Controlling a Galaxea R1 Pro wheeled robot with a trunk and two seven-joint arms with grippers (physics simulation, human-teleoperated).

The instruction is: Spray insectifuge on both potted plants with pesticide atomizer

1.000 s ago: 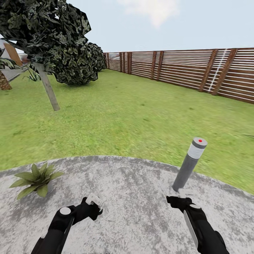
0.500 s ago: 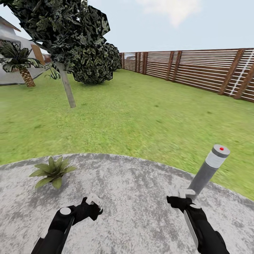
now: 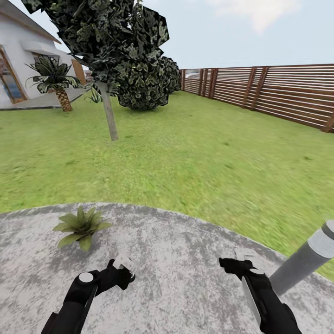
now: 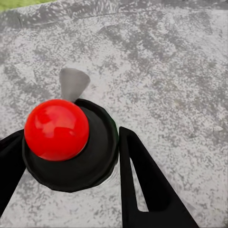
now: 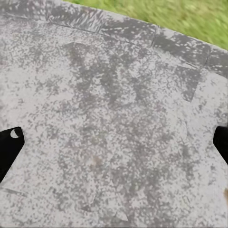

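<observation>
- Left gripper point(image 3: 121, 266) is hovering low at the lower left of centre in the head view, over the patio point(image 3: 185, 250). Its fingers are standing apart and holding the pesticide atomizer.
- In the left wrist view the same gripper point(image 4: 71, 166) is showing one dark finger point(image 4: 142, 190) to each side of a black disc point(image 4: 95, 161). A red ball point(image 4: 57, 129) is sitting on the disc and a grey cone point(image 4: 73, 83) is poking out beyond it. This is the pesticide atomizer. No gap is showing between the disc and either of the fingers.
- House point(image 3: 18, 60) is standing at the upper left of the head view, with a palm point(image 3: 55, 81) just in front of it.
- One potted plant point(image 3: 81, 226) is sitting at the left on the patio, near the stone's edge and up-left of the left gripper, well apart from it. Its leaves are hiding the pot.
- Tree point(image 3: 111, 41) is rising at the upper left of centre, its trunk leaning on the lawn point(image 3: 185, 153), with a dark bush point(image 3: 146, 83) just right of it.
- Fence point(image 3: 287, 97) is running along the upper right, behind the lawn.
- Right gripper point(image 3: 241, 260) is hovering at the lower right of centre over the patio. In the right wrist view this gripper point(image 5: 115, 142) is spreading wide, its fingertips at the opposite edges of the frame and only bare stone point(image 5: 114, 95) between them.
- Grey bollard point(image 3: 304, 260) is leaning at the lower right edge of the head view, just right of the right gripper, with its top cut off by the frame.
</observation>
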